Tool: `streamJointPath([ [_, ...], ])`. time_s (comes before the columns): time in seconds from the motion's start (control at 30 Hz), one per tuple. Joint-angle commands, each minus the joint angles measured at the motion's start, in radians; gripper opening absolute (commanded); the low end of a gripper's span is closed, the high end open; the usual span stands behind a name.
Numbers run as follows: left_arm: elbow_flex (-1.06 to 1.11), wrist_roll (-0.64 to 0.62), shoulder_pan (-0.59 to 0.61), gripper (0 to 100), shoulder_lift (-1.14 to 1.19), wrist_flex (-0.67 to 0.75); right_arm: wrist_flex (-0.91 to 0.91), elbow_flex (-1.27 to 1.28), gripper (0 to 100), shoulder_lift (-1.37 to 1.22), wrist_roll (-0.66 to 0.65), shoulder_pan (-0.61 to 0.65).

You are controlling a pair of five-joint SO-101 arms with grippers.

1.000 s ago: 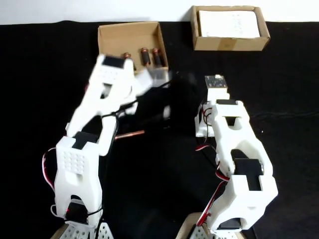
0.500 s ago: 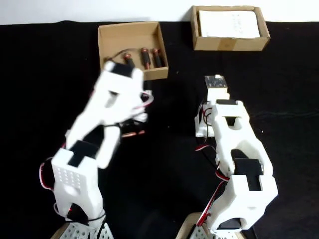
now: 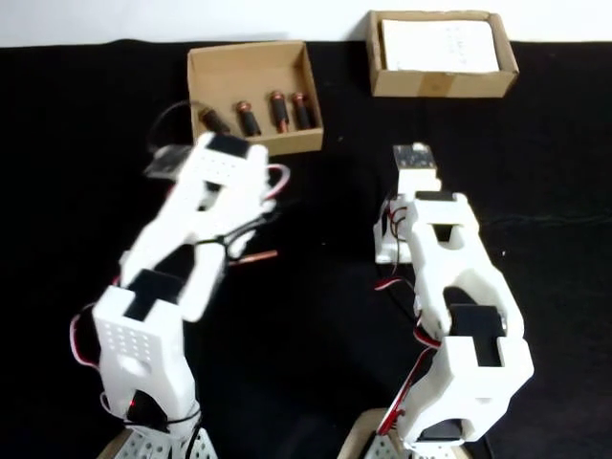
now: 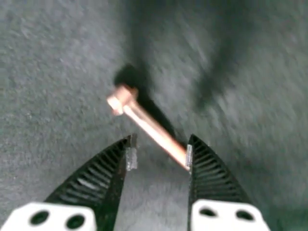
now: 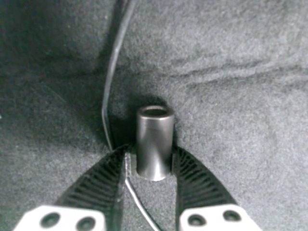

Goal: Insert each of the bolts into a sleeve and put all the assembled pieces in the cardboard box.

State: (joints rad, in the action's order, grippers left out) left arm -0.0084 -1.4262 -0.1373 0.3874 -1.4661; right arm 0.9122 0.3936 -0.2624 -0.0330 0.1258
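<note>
Black felt [image 3: 86, 191] covers the table under both arms. On it lies a bare copper bolt [image 4: 144, 127], flat on the cloth with its hex head pointing away from the left gripper [image 4: 159, 149]. That gripper hangs just above the bolt with its jaws partly open. The tip of the shank lies against the inner edge of one finger [image 4: 202, 163], the other finger stands clear of it, and nothing is clamped. In the high view the same bolt [image 3: 256, 256] shows just beside the left arm [image 3: 206, 206], well short of the cardboard box [image 3: 287, 143].

The right gripper [image 5: 150, 161] holds a dark metal sleeve [image 5: 154, 142] upright, open end up. Its jaws are closed against the lower part of the sleeve on both sides. A thin black cable [image 5: 113, 72] runs over the felt just beside the sleeve. The right arm [image 3: 449, 258] stands folded on its own side of the table, apart from the left arm.

Four assembled pieces lie in a row inside the cardboard box, near its front wall: dark sleeves with copper bolt heads showing [image 3: 212, 120] [image 3: 249, 120] [image 3: 278, 110] [image 3: 302, 110].

A second cardboard box [image 3: 440, 84] sits at the far edge of the table, to the right of the first, with a white sheet [image 3: 440, 45] in it.
</note>
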Motion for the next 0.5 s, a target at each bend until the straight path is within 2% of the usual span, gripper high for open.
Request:
streamJointPath([
  [0.0, 0.056, -0.009, 0.041, 18, -0.059, 0.068, -0.045, -0.002, 5.0, 0.015, 0.005, -0.01],
  [0.17, 0.139, -0.009, 0.038, 18, -0.059, 0.127, -0.045, -0.002, 5.1, 0.015, 0.005, -0.01],
  [0.37, 0.251, -0.009, 0.039, 18, -0.059, 0.272, -0.045, -0.002, 5.1, 0.015, 0.005, -0.01],
  [0.47, 0.26, -0.009, 0.041, 18, -0.061, 0.281, -0.045, -0.002, 5.1, 0.015, 0.005, -0.01],
])
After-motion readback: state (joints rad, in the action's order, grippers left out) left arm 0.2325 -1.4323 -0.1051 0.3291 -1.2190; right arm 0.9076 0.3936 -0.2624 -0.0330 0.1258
